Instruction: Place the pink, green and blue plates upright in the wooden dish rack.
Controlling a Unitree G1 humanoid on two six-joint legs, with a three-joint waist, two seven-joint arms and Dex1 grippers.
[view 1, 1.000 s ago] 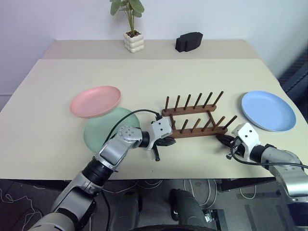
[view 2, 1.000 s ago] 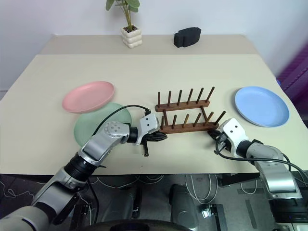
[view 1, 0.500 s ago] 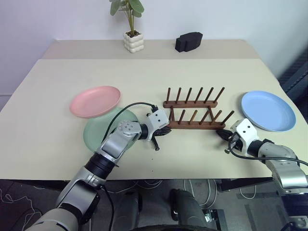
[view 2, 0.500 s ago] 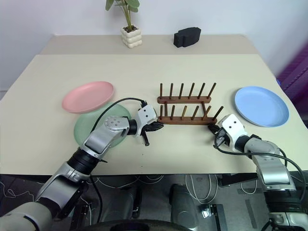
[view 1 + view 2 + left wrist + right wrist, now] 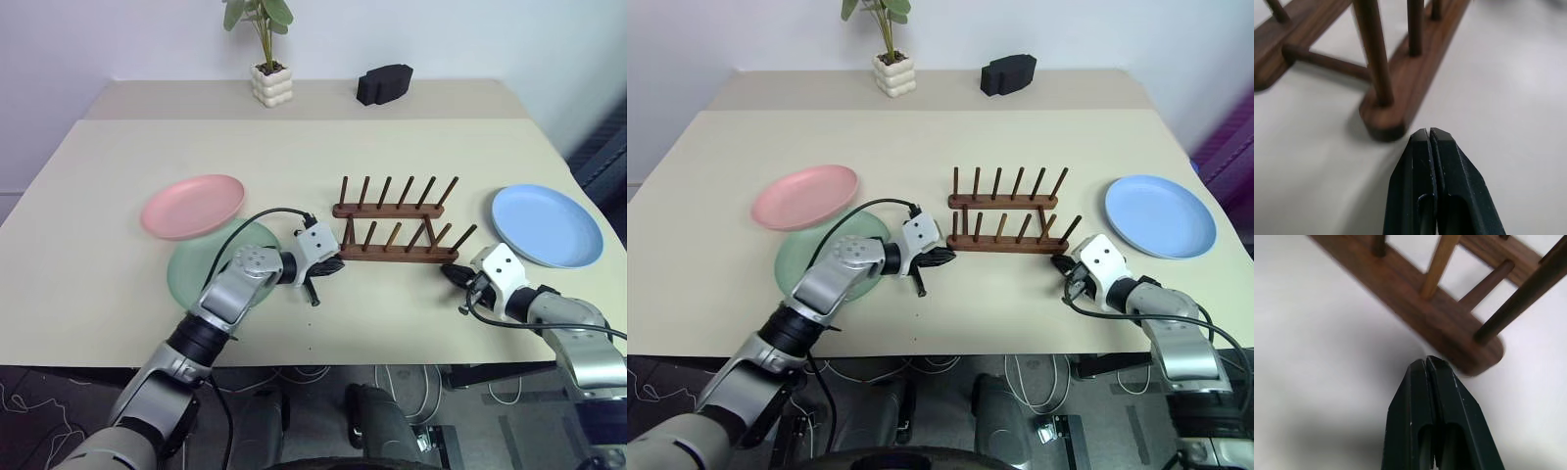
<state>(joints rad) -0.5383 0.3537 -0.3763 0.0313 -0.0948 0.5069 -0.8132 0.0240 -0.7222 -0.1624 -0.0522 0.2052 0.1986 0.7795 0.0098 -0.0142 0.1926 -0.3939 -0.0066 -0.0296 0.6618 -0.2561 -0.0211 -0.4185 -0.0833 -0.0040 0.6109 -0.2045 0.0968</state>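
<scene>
Jaws of both grippers are fully closed, holding nothing: left gripper (image 5: 1429, 133) and right gripper (image 5: 1426, 360) flank the dark brown wooden pegged dish rack (image 5: 396, 231) ends.

Three plates, pink (image 5: 193, 206), green (image 5: 201, 266) and blue (image 5: 546, 224), one rack (image 5: 392, 228), one plant (image 5: 263, 51), one black block (image 5: 384, 84).

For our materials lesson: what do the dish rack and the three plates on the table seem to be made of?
The dish rack: dark brown wood, with smooth pegs and faint grain. The pink plate, green plate and blue plate: probably matte plastic, judging by their even pastel colour and lack of glare.
</scene>
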